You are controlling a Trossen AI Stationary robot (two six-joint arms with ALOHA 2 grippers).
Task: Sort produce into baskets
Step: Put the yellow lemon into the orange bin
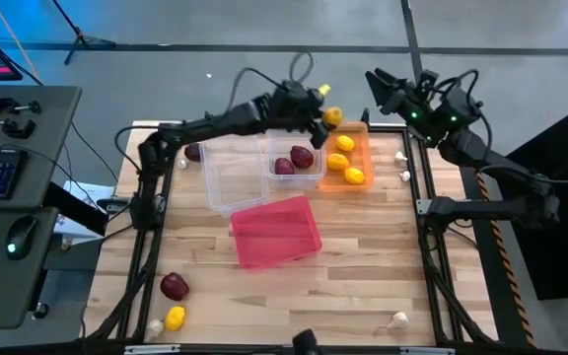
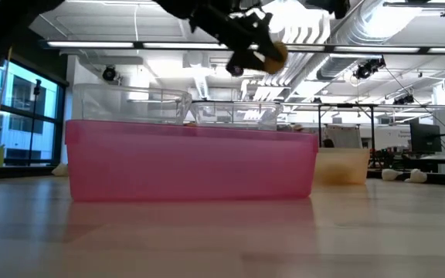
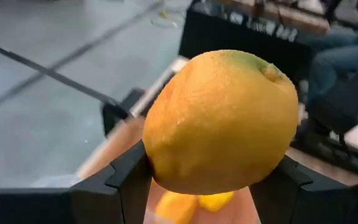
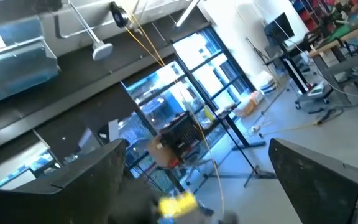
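1. My left wrist camera has its middle filled by the lemon pinched between the left gripper fingers; only a sliver of the orange basket and the lemons in it shows beneath the held fruit.
2. From the table-level camera, the pink basket blocks most of what lies behind it; I see only the rims of the two clear baskets above it and one end of the orange basket to its side.
3. The right gripper is raised off the far right corner, its camera pointing at the room and not the table. Its fingers stand wide apart with nothing between them.
4. From above, the held lemon hangs just past the far edge of the orange basket, which holds three lemons. The nearer clear basket beside it holds two red onions.
5. Still loose on the table: a red onion, a lemon and a garlic bulb at the near left, another onion by the left arm, garlic right of the orange basket and one at the near right.
6. I can read no labels or writing anywhere.
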